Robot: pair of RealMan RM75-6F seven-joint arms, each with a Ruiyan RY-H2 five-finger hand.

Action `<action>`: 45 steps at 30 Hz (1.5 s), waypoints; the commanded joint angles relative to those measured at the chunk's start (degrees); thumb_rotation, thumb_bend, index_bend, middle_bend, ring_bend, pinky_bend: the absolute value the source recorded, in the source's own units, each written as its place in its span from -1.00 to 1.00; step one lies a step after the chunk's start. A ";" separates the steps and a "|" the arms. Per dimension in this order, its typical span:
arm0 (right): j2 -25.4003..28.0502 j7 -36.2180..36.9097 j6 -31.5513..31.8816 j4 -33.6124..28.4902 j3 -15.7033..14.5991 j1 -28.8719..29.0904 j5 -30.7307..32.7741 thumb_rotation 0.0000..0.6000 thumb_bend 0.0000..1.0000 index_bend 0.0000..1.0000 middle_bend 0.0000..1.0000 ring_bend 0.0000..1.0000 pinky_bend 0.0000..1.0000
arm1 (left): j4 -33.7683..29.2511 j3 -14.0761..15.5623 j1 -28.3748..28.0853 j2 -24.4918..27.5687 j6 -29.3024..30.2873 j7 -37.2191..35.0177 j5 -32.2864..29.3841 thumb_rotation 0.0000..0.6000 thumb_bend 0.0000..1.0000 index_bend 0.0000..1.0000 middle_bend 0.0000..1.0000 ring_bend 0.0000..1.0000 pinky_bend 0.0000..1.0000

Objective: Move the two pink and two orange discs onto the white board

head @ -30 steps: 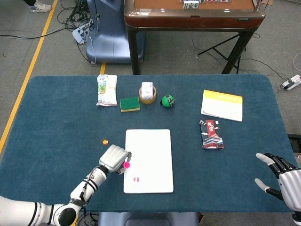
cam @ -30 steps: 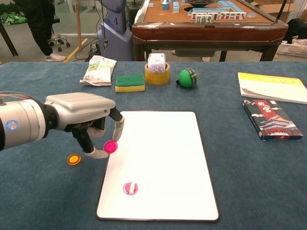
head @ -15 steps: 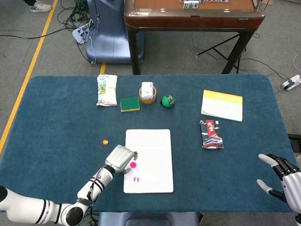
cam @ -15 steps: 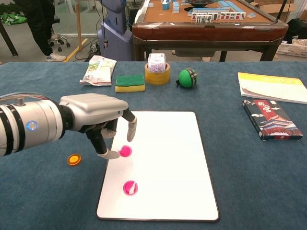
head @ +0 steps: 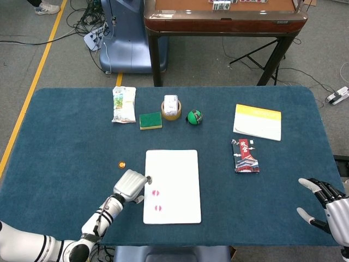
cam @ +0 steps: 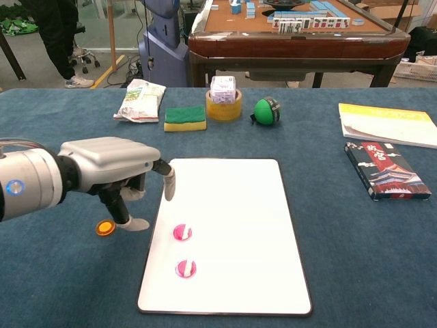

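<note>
Orange disc (cam: 105, 227) lies on the cloth just left of the left hand (cam: 116, 174), whose fingers are parted and empty. Both pink discs (cam: 181, 232) sit on the white board (cam: 232, 205). Second orange disc lies further from the robot. Right hand (head: 330, 206) is spread, empty, well apart.

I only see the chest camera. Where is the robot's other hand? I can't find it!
Observer: The head view shows the right hand by the table's near right corner, fingers spread, holding nothing.
Operator: Is the orange disc touching the left hand? They look squished together here.
Observer: No. From above, the orange disc lies on the cloth hidden by the left hand.
Operator: Is another orange one hiding somewhere?
Observer: The head view takes in the whole table top, and a second orange disc is in sight.
</note>
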 commanded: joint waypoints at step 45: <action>-0.04 -2.17 -3.06 -1.48 0.10 1.09 1.04 1.00 -1.00 -0.48 -0.37 -0.31 0.25 | 9.78 3.32 6.07 0.01 -3.06 -6.07 1.59 1.00 -0.45 0.05 1.00 1.00 1.00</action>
